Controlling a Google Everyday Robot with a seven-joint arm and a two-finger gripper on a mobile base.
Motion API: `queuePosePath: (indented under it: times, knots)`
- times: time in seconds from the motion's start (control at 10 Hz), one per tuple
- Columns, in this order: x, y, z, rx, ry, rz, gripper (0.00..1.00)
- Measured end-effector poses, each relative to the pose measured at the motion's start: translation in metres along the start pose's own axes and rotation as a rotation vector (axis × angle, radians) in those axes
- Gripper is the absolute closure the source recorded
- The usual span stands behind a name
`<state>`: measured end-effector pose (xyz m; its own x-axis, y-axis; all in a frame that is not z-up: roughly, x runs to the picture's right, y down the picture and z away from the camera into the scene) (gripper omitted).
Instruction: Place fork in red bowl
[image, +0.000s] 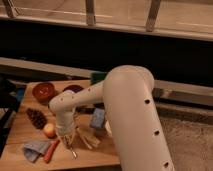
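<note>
Slim silvery fork (73, 151) lying flat and slightly slanted, just below the gripper (69, 141), which hangs low over the near part of the wooden table (100, 153); round red bowl (44, 92), upright, shiny inside, well beyond the gripper, at the far edge.
</note>
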<state>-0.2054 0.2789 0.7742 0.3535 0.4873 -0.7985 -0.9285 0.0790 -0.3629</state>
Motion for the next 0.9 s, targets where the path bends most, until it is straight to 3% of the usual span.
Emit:
queuePosePath:
  times: [0.2, 0.6, 0.9]
  knots:
    - [0.001, -0.007, 0.006, 0.023, 0.006, 0.037, 1.0]
    - [0.001, -0.01, 0.005, 0.039, 0.0, 0.043, 1.0]
    - [0.002, -0.023, -0.026, 0.044, -0.062, 0.079, 1.0]
